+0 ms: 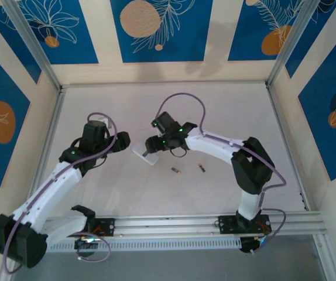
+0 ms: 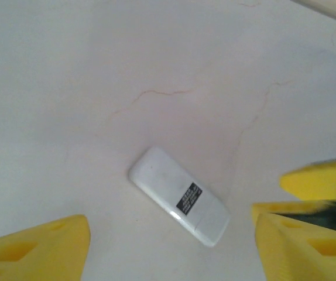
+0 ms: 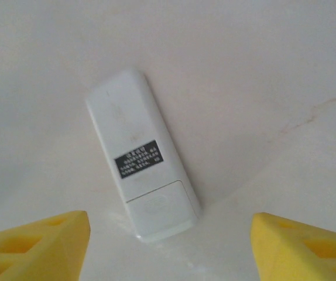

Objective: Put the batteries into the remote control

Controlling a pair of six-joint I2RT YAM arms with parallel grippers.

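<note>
Top external, batteries (image 1: 175, 170) near remote control (image 1: 145, 156), wrist views, dark label (image 3: 137, 157), left fingers (image 2: 39, 249), right fingers (image 3: 39, 243) apart, empty.

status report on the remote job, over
Open: left end effector, right end effector, both near remote control. Its battery cover shut. Two batteries loose beside it. Nothing blocking.

Both arms reach out and bend inward toward the remote control (image 1: 145, 156). The left end effector (image 1: 123, 141) hangs just left of it and the right end effector (image 1: 152, 144) just right, each with fingers spread wide and empty.
</note>
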